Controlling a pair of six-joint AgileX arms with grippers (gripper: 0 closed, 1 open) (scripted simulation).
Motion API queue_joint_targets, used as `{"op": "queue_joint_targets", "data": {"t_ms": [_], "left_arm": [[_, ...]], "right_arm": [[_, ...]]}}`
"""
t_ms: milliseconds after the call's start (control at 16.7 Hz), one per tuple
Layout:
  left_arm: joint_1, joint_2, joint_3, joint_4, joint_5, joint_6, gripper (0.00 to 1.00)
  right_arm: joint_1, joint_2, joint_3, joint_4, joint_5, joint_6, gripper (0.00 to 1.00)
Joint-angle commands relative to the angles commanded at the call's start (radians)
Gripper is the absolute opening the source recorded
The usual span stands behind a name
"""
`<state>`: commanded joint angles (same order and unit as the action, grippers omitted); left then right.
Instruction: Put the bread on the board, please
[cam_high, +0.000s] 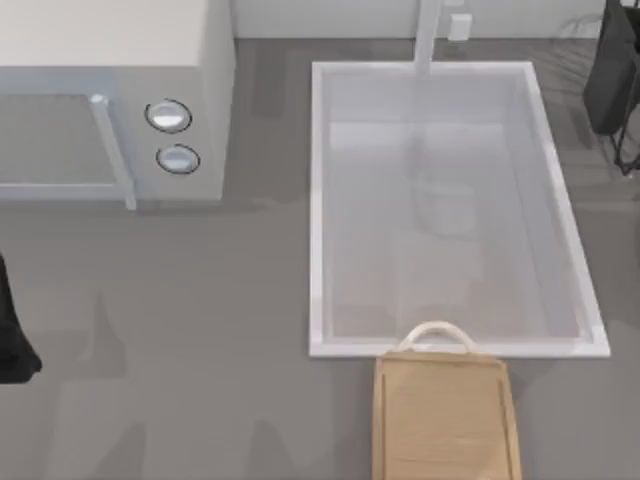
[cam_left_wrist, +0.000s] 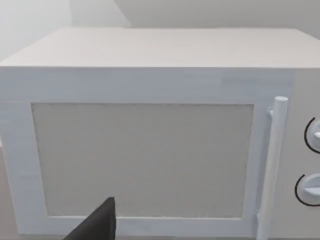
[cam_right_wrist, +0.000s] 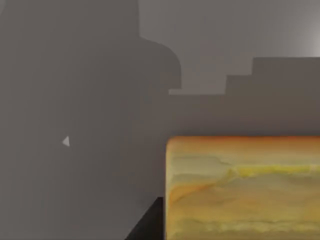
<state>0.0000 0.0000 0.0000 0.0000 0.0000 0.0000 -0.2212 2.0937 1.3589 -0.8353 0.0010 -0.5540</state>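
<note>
A white microwave (cam_high: 110, 100) is sitting at the back left of the grey table (cam_high: 180, 340), its door handle (cam_high: 112, 150) and two round dials (cam_high: 168, 116) facing forward. A white sink basin (cam_high: 450, 210) is lying to its right, a faucet (cam_high: 428, 35) rising behind it.

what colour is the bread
Golden-orange with yellow streaks, best seen in the right wrist view.

A grey table (cam_high: 200, 330) carries a white microwave (cam_high: 110, 100) (two round dials) at its left, beside a white sink (cam_high: 322, 200).
</note>
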Motion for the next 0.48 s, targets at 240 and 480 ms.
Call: {"op": "queue_joint_targets", "data": {"t_ms": [240,480], "left_arm": [[0.0,0.0,0.0,0.0,0.0,0.0,1.0],[0.0,0.0,0.0,0.0,0.0,0.0,1.0]], "right_arm": [[0.0,0.0,0.0,0.0,0.0,0.0,0.0],[0.002,-0.014,0.005,-0.01,-0.004,0.003,0.0]]}}
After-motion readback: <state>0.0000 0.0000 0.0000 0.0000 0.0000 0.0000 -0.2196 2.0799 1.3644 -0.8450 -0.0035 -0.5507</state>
